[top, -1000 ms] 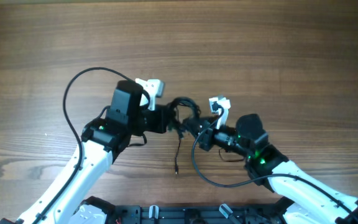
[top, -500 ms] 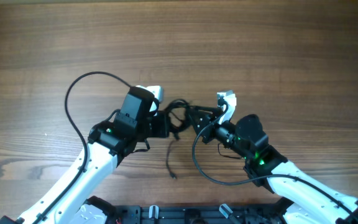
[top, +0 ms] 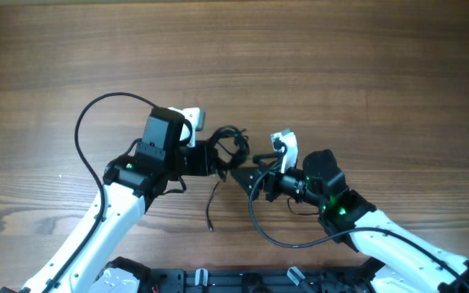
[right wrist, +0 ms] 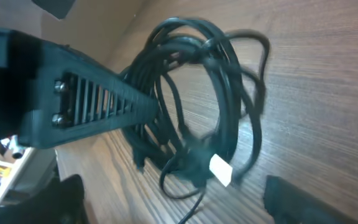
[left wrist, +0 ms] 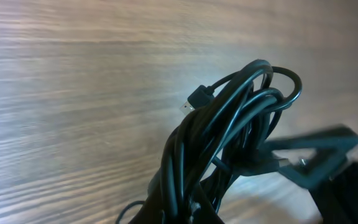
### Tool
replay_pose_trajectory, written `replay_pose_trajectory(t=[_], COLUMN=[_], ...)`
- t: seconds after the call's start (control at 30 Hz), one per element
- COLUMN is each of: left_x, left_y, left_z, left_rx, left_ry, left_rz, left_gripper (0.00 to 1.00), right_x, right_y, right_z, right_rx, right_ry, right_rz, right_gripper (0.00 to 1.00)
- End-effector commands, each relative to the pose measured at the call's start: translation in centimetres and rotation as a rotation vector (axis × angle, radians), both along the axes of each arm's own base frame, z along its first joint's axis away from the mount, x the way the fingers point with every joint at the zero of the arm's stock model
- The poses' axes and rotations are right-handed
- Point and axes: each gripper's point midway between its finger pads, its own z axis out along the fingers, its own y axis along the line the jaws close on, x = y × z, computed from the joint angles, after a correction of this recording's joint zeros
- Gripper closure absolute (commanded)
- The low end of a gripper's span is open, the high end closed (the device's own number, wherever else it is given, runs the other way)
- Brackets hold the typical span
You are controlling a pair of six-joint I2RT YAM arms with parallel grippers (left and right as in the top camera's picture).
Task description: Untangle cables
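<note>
At table [top: 365,65] centre, left pincer [top: 208,157] pinching bundled cables [top: 231,145]; right pincer [top: 247,174] spread beside them

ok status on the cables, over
Left gripper shut on the cable bundle. Right gripper open, jaws close by the bundle. One loose strand trails down toward the table. Nothing in the way.

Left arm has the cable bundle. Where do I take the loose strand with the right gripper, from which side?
Take the loose strand on its straight stretch trailing from the cable bundle toward the arm bases, probably from the right, jaws across it. There it runs alone, clear of the loops and the left gripper; the right gripper is open nearby.
</note>
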Motion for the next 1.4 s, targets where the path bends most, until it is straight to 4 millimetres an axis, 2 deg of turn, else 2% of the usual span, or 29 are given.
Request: replay_pose_trajectory(t=[0.0, 0.07, 0.1, 0.23, 0.37, 0.47, 0.57, 0.63, 0.67, 0.73, 0.8, 1.07, 1.17, 1.27, 1.33, 1.37], left_x=[-0.8, -0.9, -0.9, -0.9, -0.8, -0.7, 0.2, 0.6, 0.6, 0.6, 0.6, 0.3, 0.0, -0.4, -0.7, -0.9], left_y=[-1.0, -0.9, -0.9, -0.9, -0.8, -0.6, 1.0, 1.7, 1.7, 1.7, 1.7, 1.1, 1.0, 1.4, 1.6, 1.6], left_z=[1.0, 0.9, 0.9, 0.9, 0.9, 0.8, 0.1, -0.1, -0.1, -0.1, -0.1, 0.0, 0.0, -0.5, -0.7, -0.8], left_rx=[-0.04, -0.038, -0.038, -0.038, -0.035, -0.023, 0.053, 0.068, 0.064, 0.063, 0.063, 0.037, 0.034, 0.074, 0.08, 0.083], left_ry=[-0.02, -0.014, -0.014, -0.015, -0.013, -0.016, -0.018, -0.005, -0.001, 0.001, 0.0, 0.011, 0.015, 0.015, 0.032, 0.039], left_rz=[-0.1, -0.099, -0.099, -0.098, -0.089, -0.08, 0.019, 0.091, 0.097, 0.094, 0.093, 0.073, 0.047, 0.028, 0.027, 0.026], left_gripper=[0.96, 0.96, 0.96, 0.96, 0.96, 0.96, 0.96, 0.96, 0.96, 0.96, 0.96, 0.96, 0.96, 0.96, 0.96, 0.96], right_x=[-0.4, -0.8, -0.8, -1.3, -2.0, -2.0, -2.2, -2.2, -2.2, -2.3, -2.3, -2.1, -1.0, 0.2, 0.8, 1.0], right_y=[0.8, 1.1, 1.1, 1.3, 1.6, 1.6, 1.4, 1.4, 1.4, 1.3, 1.3, 1.3, 0.8, 0.5, 0.3, 0.2], right_z=[1.1, 1.5, 1.5, 1.6, 1.7, 1.6, 0.9, 0.7, 0.7, 0.6, 0.5, 0.6, 0.4, 2.0, 3.6, 3.8], right_rx=[0.039, 0.056, 0.053, 0.06, 0.073, 0.071, 0.05, 0.047, 0.05, 0.057, 0.052, 0.053, 0.02, 0.058, 0.1, 0.104], right_ry=[-0.036, -0.046, -0.055, -0.054, -0.043, -0.037, -0.006, 0.001, 0.007, 0.033, 0.039, 0.029, -0.013, -0.078, -0.132, -0.139], right_rz=[0.058, 0.089, 0.098, 0.129, 0.168, 0.167, 0.162, 0.162, 0.16, 0.152, 0.151, 0.143, 0.086, 0.048, 0.047, 0.041], right_gripper=[0.21, 0.34, 0.44, 0.73, 0.83, 0.86, 0.81, 0.81, 0.8, 0.68, 0.62, 0.61, 0.51, 0.38, 0.36, 0.36])
